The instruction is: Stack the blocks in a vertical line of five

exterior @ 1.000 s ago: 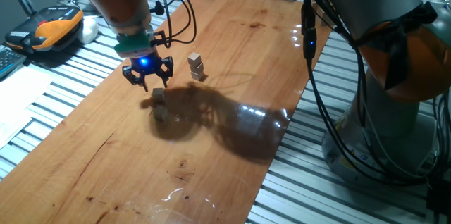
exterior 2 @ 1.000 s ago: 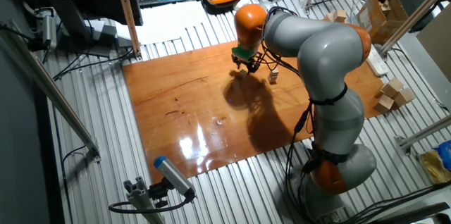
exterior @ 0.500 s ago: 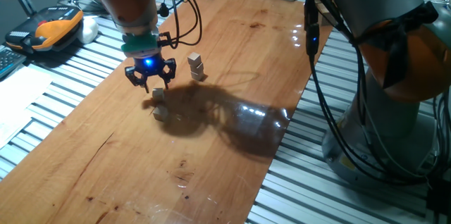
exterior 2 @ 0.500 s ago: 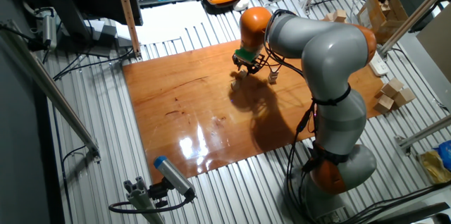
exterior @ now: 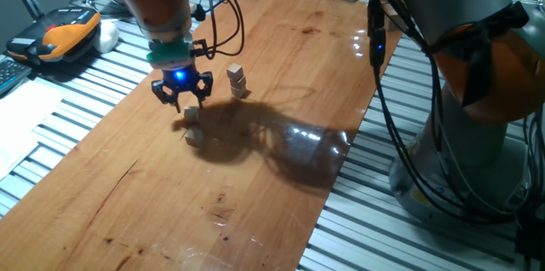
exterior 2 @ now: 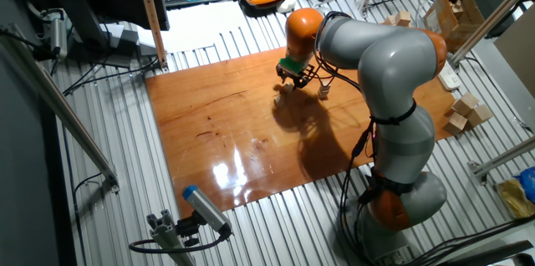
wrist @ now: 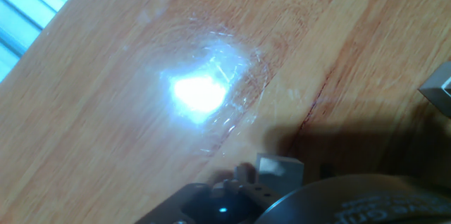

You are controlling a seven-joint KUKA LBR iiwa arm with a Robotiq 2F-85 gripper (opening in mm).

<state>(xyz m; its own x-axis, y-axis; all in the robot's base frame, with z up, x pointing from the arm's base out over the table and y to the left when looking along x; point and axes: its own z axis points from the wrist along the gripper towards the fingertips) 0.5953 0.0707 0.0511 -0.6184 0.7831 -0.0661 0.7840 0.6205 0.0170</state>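
At the far end of the wooden table (exterior: 281, 92), near its edge by the ribbed metal bench, the grey and orange arm (exterior 2: 380, 57) reaches over and down so that its wrist points nearly straight at the board; a vertical approach suits small pieces that must be lifted cleanly and set on top of one another. The arm throws a broad dark shadow across the board beside the work.

The gripper (exterior: 180, 100) hangs low, just above a lone block (exterior: 192, 114), a blue light glowing on its body. Its black fingers look spread to either side with nothing visibly between them, so it appears parted and empty, though the fingers are small and the hand view shows little of them. It is judged to be lining up over this cube for a pick.

Just to the side, near but apart from the gripper, stands a short stack of blocks (exterior: 238, 81), seemingly three cubes one on the other, upright; this is likely the start of the column, so the job is still short of five. Another small cube (exterior: 195, 137) seems to lie just in front of the lone block, in the shadow's edge, though it is hard to make out.

In the hand view a pale cube (wrist: 279, 170) sits close against the housing, and glare hides the rest.
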